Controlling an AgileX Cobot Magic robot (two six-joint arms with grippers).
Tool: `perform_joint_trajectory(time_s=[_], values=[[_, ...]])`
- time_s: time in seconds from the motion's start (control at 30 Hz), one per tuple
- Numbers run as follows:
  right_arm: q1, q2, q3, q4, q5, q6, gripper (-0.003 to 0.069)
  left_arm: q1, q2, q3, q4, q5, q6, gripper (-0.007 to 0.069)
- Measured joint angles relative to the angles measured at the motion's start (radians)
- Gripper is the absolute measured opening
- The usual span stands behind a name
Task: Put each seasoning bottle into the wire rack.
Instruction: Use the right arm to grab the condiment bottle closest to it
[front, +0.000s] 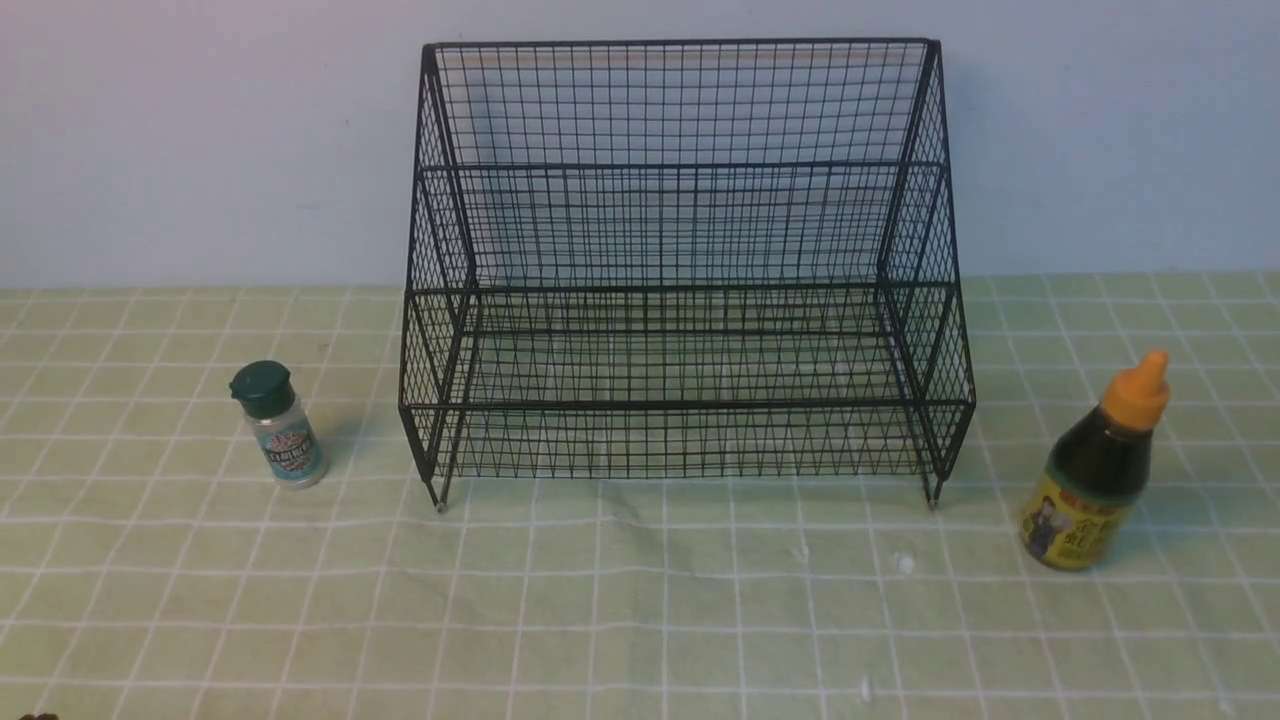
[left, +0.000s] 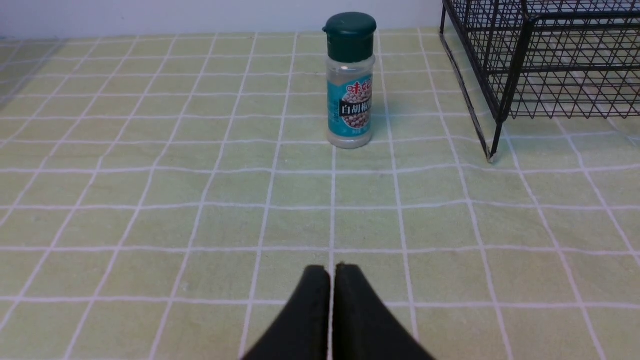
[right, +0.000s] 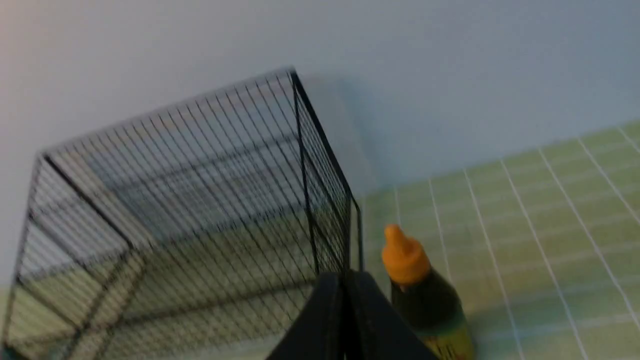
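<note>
The black wire rack (front: 690, 270) stands at the back middle, both tiers bare. The small clear shaker (front: 280, 425) with dark green cap and teal label stands upright left of it. The dark-sauce bottle (front: 1095, 470) with orange nozzle cap and yellow label stands upright right of it. Neither gripper shows in the front view. In the left wrist view my left gripper (left: 332, 270) is shut and empty, well short of the shaker (left: 350, 82), with the rack's corner (left: 500, 100) beside it. In the right wrist view my right gripper (right: 345, 277) is shut and empty, high over the table, well short of the sauce bottle (right: 425, 295) and the rack's end (right: 320, 200).
A green cloth with a white grid (front: 640, 600) covers the table. A pale wall (front: 200, 130) runs right behind the rack. The right wrist view is blurred.
</note>
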Motion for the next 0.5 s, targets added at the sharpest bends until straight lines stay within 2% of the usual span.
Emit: perform_joint_trajectory(time_s=[0.2,0.37,0.5], values=[[0.0,0.399,-0.277,-0.016,0.261,-0.089,-0.001,0.0,0.0,0.0,0.0,0.0,0.0,-0.0006],[0.0,0.699,-0.453,-0.02,0.318,-0.176,0.0022,0.0,0.0,0.0,0.0,0.0,0.0,-0.0006],[0.0,0.887,-0.571,-0.036,0.365,-0.186,0.0037,0.0,0.0,0.0,0.0,0.0,0.0,-0.0006]])
